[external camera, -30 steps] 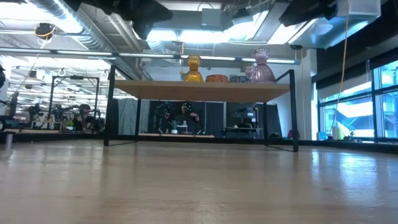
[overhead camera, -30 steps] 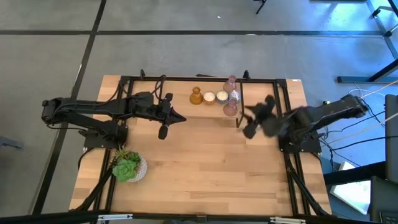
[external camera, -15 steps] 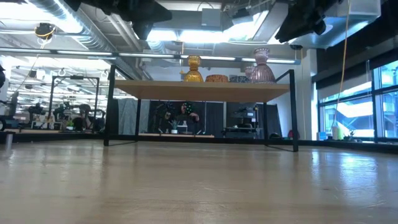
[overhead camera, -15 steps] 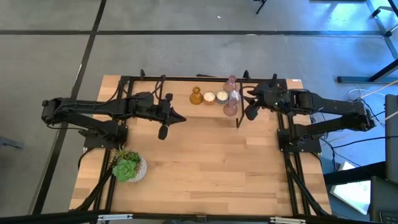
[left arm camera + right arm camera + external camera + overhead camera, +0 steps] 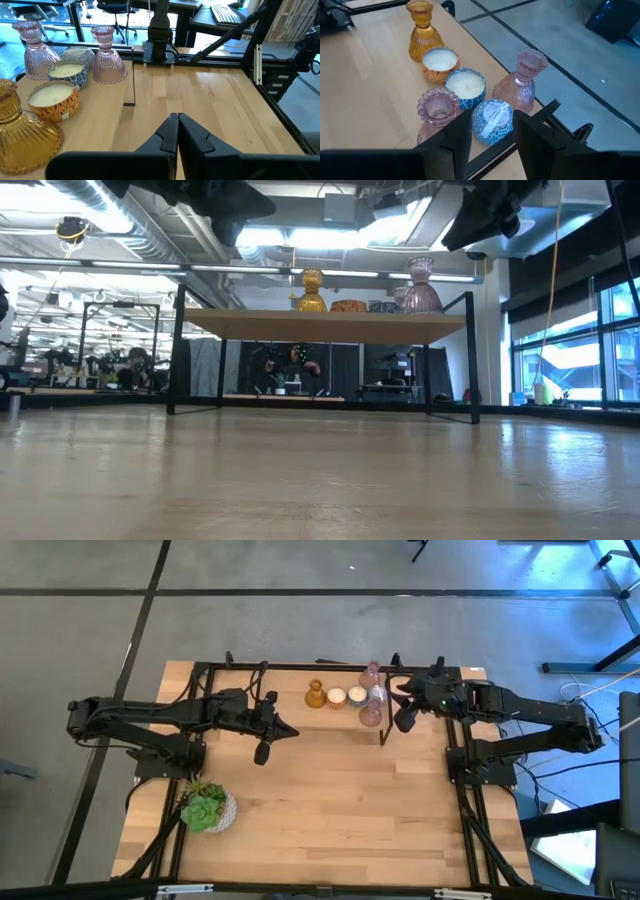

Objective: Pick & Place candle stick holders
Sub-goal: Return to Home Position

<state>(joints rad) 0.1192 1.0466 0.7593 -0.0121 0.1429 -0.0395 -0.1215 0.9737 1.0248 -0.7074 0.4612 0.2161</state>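
Observation:
Several small holders stand in a cluster on a raised wooden shelf (image 5: 340,710) at the table's far side. They are an amber glass one (image 5: 315,694), an orange candle pot (image 5: 336,696), a blue-and-white pot (image 5: 356,695), two pink ribbed glass ones (image 5: 372,673) (image 5: 371,714) and a blue patterned lidded tin (image 5: 491,121). My right gripper (image 5: 398,705) is open at the shelf's right end. In the right wrist view (image 5: 492,139) its fingers stand on either side of the tin and above it, touching nothing. My left gripper (image 5: 287,730) is shut and empty, left of the shelf's front; it also shows in the left wrist view (image 5: 177,131).
A green succulent in a white pot (image 5: 207,808) stands at the near left. The shelf rests on a black metal frame whose thin post (image 5: 383,732) is at its front right corner. Bare wooden table top (image 5: 340,810) stretches across the middle and near side.
My right gripper has swung a little way from just in front of the shelf toward the far edge, up to the shelf's right end beside the pink holders. It has held nearly still there over the last half second. The holders have not moved.

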